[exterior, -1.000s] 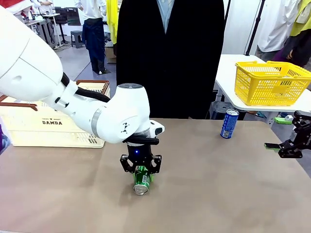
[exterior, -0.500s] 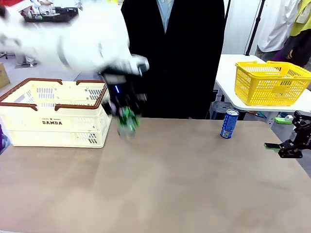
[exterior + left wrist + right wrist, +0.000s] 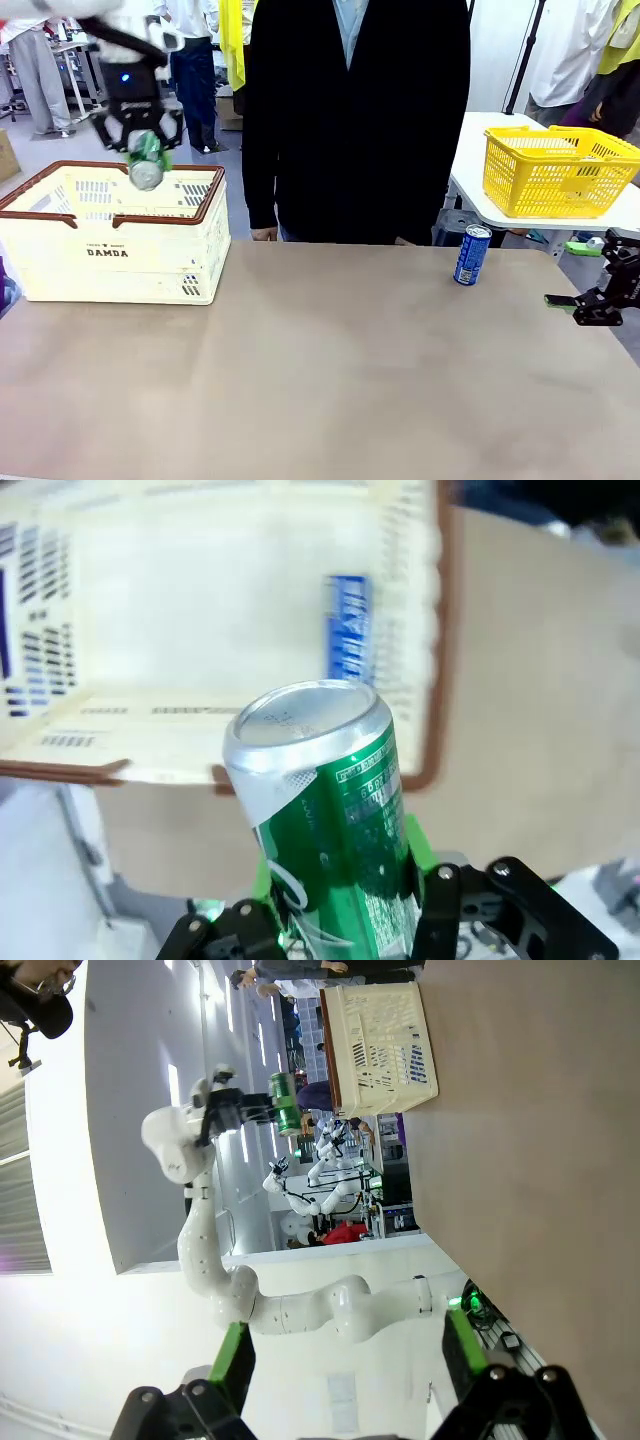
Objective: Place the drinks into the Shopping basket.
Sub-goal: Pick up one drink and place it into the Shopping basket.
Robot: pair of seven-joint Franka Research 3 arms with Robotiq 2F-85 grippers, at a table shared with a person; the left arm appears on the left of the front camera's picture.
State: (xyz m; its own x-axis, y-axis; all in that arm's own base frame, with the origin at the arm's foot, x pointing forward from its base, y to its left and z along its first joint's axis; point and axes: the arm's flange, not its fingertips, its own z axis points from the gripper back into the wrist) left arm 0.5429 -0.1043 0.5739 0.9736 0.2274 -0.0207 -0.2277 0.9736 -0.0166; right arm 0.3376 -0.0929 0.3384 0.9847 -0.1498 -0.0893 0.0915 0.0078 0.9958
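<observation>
My left gripper (image 3: 141, 140) is shut on the green can (image 3: 146, 162) and holds it tilted in the air above the Shopping basket (image 3: 110, 250), a cream slotted crate with a brown rim at the table's far left. In the left wrist view the green can (image 3: 320, 790) rises between my fingers, its silver end toward the basket's pale floor (image 3: 200, 600). The blue can (image 3: 472, 254) stands upright at the far right of the table. My right gripper (image 3: 598, 300) hangs open at the right edge, its green pads (image 3: 232, 1360) wide apart with nothing between them.
A person in a dark coat stands at the far side, a hand (image 3: 265, 235) by the table edge. A yellow mesh basket (image 3: 555, 170) sits on a white side table at the back right. Another blue can (image 3: 347, 630) lies inside the crate.
My left arm has lifted the green can off the middle of the table and carried it up and left to above the basket. The right arm and blue can have not moved.
</observation>
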